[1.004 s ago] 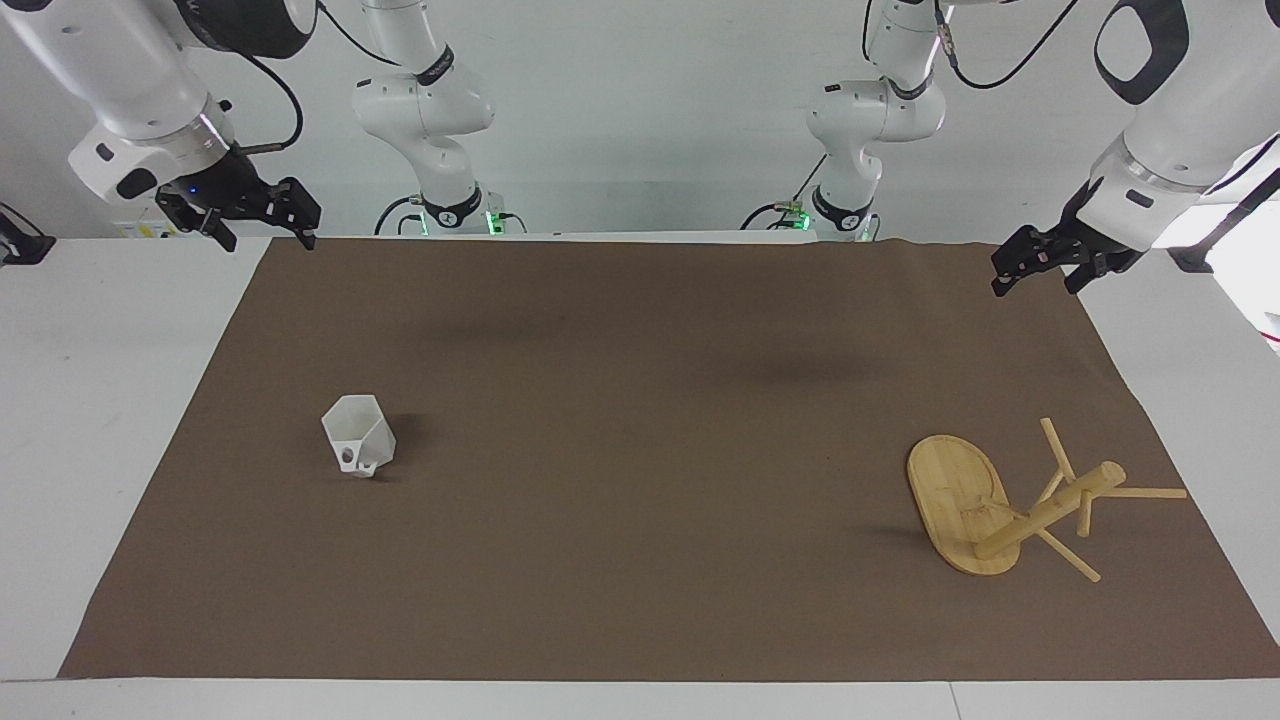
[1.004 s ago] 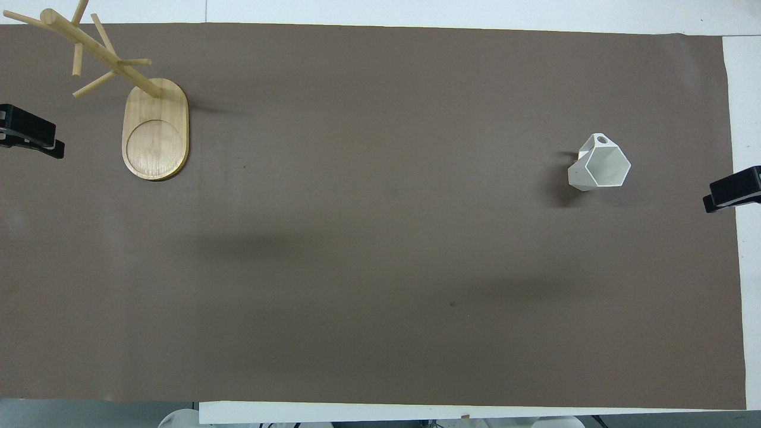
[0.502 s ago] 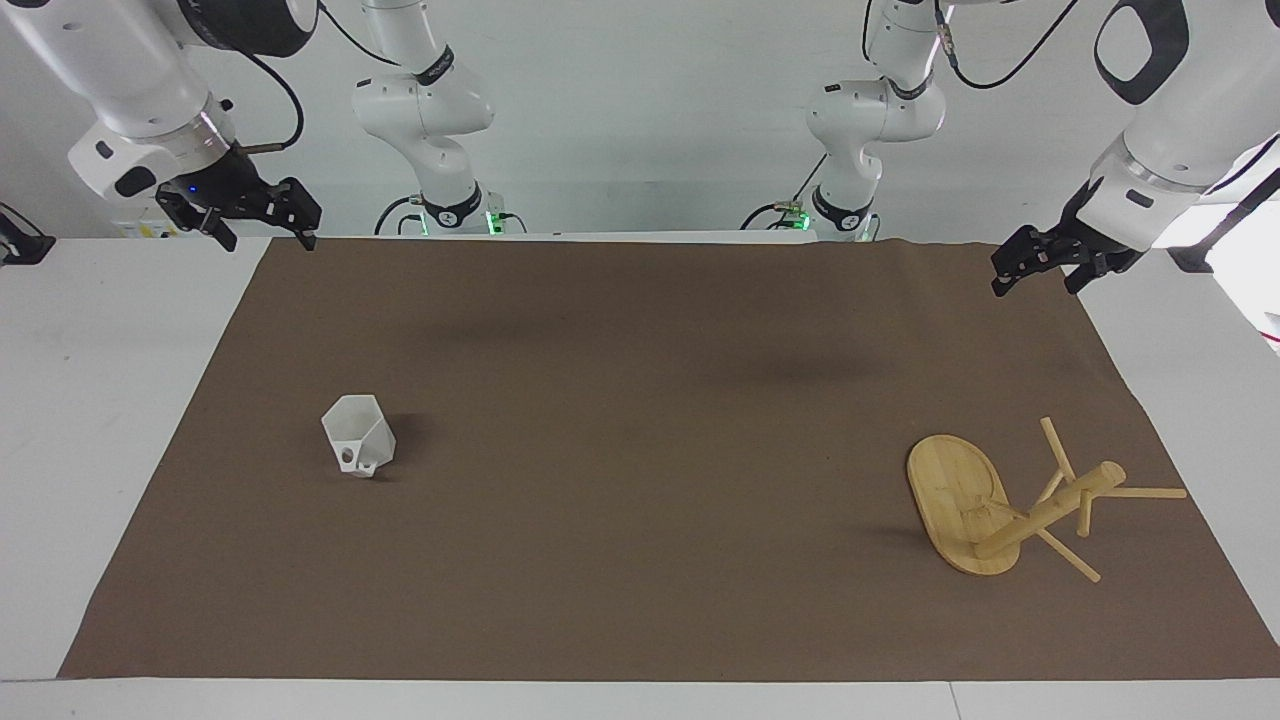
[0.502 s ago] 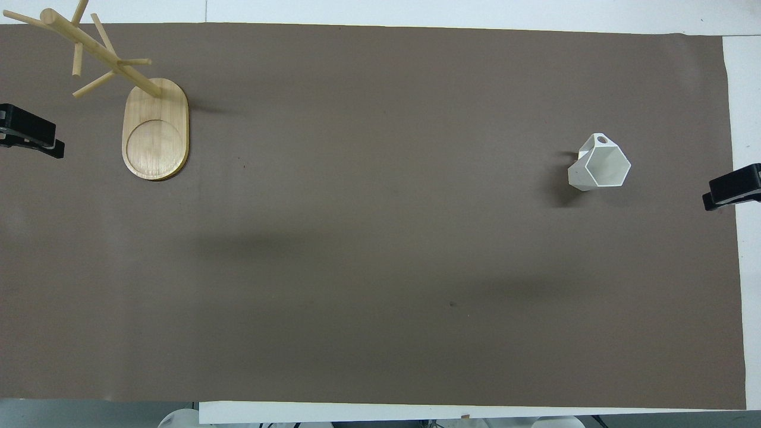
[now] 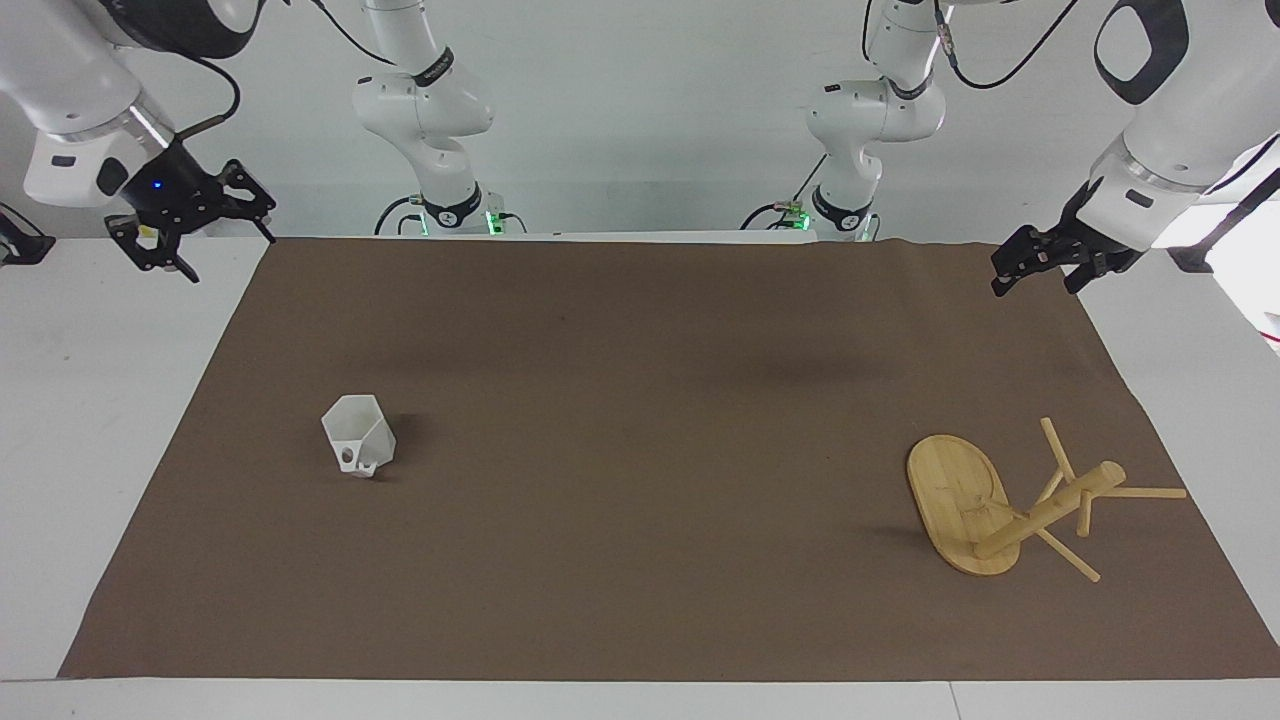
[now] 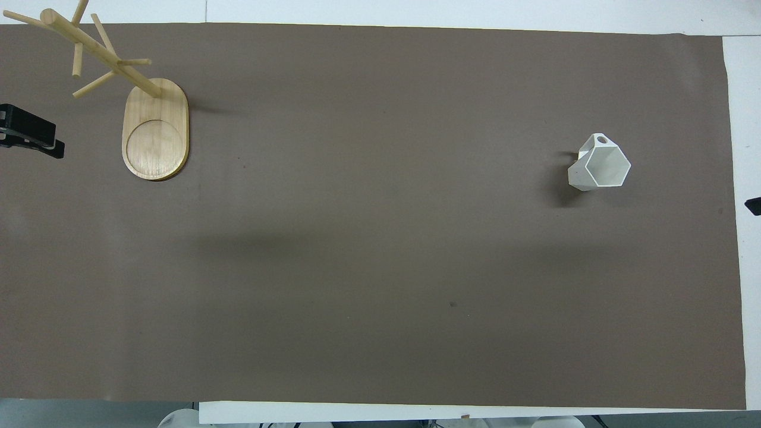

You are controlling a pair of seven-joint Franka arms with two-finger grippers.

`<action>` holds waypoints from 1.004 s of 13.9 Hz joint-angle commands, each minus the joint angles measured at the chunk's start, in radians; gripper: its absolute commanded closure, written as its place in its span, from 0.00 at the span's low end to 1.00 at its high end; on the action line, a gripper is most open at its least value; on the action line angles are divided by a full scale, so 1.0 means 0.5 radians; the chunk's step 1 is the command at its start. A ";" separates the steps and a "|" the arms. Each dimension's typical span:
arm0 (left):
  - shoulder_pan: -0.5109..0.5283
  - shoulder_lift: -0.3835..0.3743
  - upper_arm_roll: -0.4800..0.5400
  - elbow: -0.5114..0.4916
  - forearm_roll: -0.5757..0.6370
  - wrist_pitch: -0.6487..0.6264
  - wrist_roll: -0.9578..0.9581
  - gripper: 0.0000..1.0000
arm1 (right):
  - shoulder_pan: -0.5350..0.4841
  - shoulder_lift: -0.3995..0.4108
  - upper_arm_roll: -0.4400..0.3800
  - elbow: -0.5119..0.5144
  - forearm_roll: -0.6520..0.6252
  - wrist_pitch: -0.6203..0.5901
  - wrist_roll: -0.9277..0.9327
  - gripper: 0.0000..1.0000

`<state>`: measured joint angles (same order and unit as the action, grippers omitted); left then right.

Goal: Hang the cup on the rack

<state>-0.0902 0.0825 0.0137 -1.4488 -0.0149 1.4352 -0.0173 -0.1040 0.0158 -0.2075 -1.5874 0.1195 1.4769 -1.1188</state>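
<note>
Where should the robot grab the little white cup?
Probably by the rim of the cup, coming straight down from above. It stands upright with its mouth open to the top, so one finger could slip inside the wall. That leaves the small handle, which faces away from the robots, free.

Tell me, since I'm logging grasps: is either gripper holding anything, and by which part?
Nothing is held. Both grippers hang open; the cup sits untouched.

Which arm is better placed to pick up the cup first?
Right. The small white faceted cup stands at the right arm's end of the brown mat; the open right gripper is up at that end, the left gripper beyond the bamboo rack.
</note>
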 commanded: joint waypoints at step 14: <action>0.027 -0.048 -0.030 -0.054 0.036 -0.011 -0.005 0.00 | -1.212 1.692 0.961 0.601 1.126 -0.328 -2.435 0.00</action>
<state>-0.0901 0.0825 0.0137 -1.4488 -0.0149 1.4352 -0.0173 -0.6835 0.7818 0.2293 -1.3655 0.6520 1.3482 -2.3029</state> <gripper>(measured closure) 0.000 0.000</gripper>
